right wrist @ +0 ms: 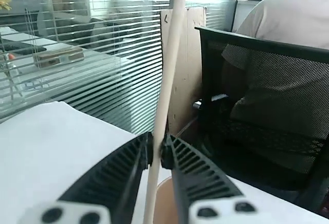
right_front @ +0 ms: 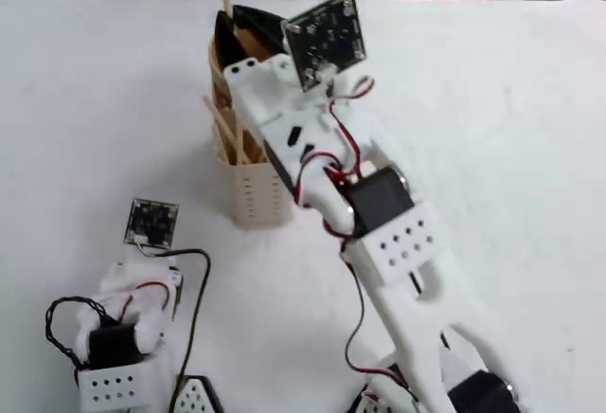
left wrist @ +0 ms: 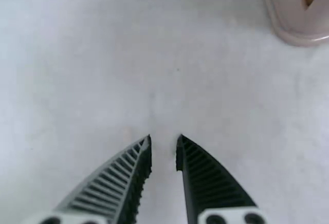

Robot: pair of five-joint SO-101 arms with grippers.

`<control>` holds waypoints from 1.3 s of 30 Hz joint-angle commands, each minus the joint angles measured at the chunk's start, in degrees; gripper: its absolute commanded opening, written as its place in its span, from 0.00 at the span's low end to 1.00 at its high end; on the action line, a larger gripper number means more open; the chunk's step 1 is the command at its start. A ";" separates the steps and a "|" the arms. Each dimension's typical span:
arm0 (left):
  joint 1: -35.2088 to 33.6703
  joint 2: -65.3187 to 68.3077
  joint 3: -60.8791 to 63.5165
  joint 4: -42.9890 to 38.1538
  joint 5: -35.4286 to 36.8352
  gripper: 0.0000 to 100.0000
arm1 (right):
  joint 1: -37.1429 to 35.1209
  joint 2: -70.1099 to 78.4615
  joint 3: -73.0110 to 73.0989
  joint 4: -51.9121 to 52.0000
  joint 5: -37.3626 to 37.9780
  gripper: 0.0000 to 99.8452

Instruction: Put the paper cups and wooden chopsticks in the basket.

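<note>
**Chopstick held upright over the basket**

At the near edge of the white table (right_front: 492,81), the left gripper (left wrist: 163,143) hangs just above the bare surface, its fingers slightly apart with nothing between them. The beige basket (right_front: 258,195) stands near it, toward the table's middle, with several wooden chopsticks (right_front: 224,129) leaning inside against its wall. Beyond, the right gripper (right wrist: 158,149) is poised over the basket's far end, its fingers clamped on a single chopstick (right wrist: 168,70). The stick passes between the fingertips, nearly upright, with most of its length rising above them and its lower end pointing down toward the basket.
</note>
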 commanded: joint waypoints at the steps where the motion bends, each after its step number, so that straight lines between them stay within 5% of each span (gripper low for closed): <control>1: -0.04 -0.48 -0.09 0.35 -0.35 0.10 | -0.31 0.57 -0.35 -1.45 0.00 0.02; 9: -0.04 -0.48 -0.09 0.35 -0.35 0.10 | -0.31 -3.65 -0.62 8.66 -0.09 0.19; 15: -0.04 -0.48 -0.09 0.35 -0.35 0.10 | -0.04 -12.09 -0.70 16.48 0.26 0.14; 21: -0.04 -0.48 -0.09 0.35 -0.35 0.10 | 12.62 -20.79 -6.86 32.48 14.24 0.05; 28: -0.04 -0.48 -0.09 0.35 -0.35 0.10 | 26.24 -0.04 -7.82 38.55 20.13 0.12; 39: -0.04 -0.48 -0.09 0.35 -0.35 0.10 | 24.57 36.44 -8.26 28.88 22.68 0.16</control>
